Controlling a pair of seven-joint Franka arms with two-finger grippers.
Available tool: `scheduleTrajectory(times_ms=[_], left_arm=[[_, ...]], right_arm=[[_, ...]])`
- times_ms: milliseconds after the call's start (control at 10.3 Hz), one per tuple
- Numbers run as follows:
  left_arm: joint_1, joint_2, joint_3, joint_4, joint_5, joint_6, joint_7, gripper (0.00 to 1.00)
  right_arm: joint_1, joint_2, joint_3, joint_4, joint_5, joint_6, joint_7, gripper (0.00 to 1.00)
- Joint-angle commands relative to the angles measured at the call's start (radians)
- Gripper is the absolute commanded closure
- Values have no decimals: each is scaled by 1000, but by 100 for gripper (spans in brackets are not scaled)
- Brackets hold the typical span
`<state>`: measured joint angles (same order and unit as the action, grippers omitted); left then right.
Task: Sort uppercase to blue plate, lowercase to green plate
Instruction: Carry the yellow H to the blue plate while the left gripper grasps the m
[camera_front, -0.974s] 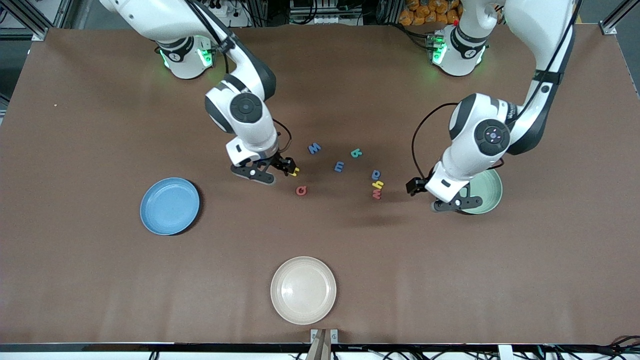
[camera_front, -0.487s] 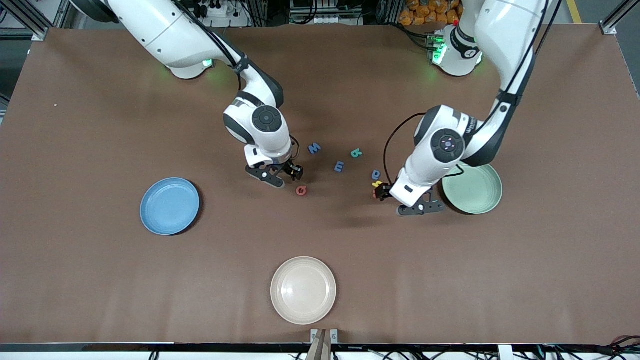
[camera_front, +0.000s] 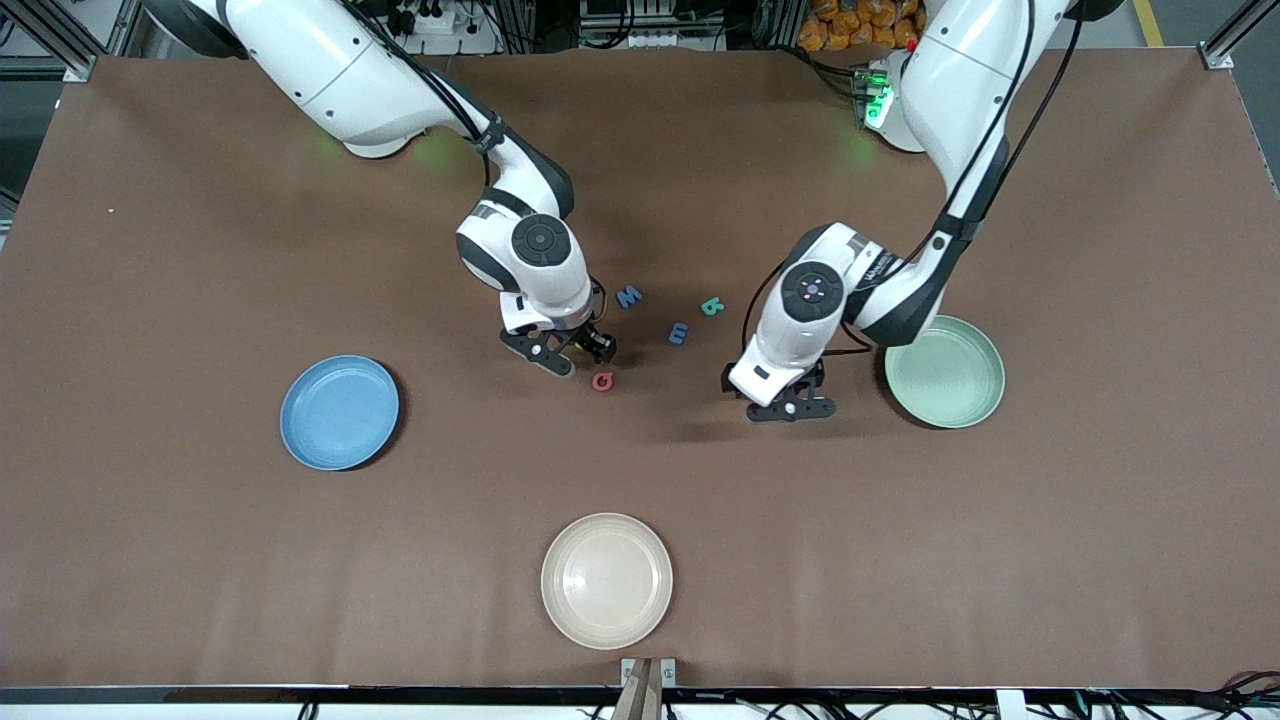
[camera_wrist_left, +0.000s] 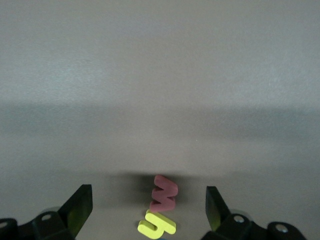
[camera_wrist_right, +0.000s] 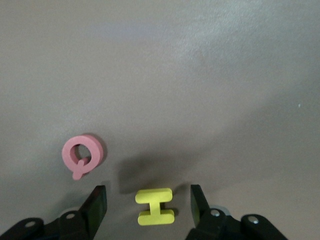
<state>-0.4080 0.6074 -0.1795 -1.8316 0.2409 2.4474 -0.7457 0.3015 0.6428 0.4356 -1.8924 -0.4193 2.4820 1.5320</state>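
Both arms have dropped in since a second ago: right gripper (camera_wrist_right: 148, 200) narrowing around the yellow H (camera_wrist_right: 155, 206), probably not gripping yet; left gripper (camera_wrist_left: 149, 207) wide, straddling red w (camera_wrist_left: 164, 192) and yellow h (camera_wrist_left: 156, 224); blue plate (camera_front: 339, 412), green plate (camera_front: 945, 371) empty

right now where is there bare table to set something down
Bare table lies between the blue plate, beige plate and green plate. It is crowded mid-table, where the blue M, red Q and both end effectors sit.
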Motion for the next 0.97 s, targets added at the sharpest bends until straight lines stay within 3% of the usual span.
scheduleTrajectory(times_ms=[0, 292, 390, 487, 585, 779, 877], left_arm=[[-3, 32, 5, 23, 78, 16, -5, 0], [2, 66, 6, 23, 115, 96, 41, 0], [5, 64, 6, 23, 109, 100, 46, 0], [8, 61, 5, 23, 104, 104, 46, 0], [8, 58, 5, 22, 83, 104, 43, 10], [9, 57, 5, 15, 2, 104, 43, 25], [8, 57, 3, 17, -8, 104, 40, 29]], right_arm=[[16, 29, 15, 18, -35, 2, 40, 28], [21, 31, 20, 7, -61, -2, 40, 36], [21, 32, 20, 3, -76, 0, 37, 43], [19, 32, 20, 1, -82, -2, 34, 52], [16, 32, 20, 1, -82, -2, 27, 64], [10, 29, 20, -5, -84, -9, 20, 100], [7, 25, 20, -5, -84, -14, 11, 100]])
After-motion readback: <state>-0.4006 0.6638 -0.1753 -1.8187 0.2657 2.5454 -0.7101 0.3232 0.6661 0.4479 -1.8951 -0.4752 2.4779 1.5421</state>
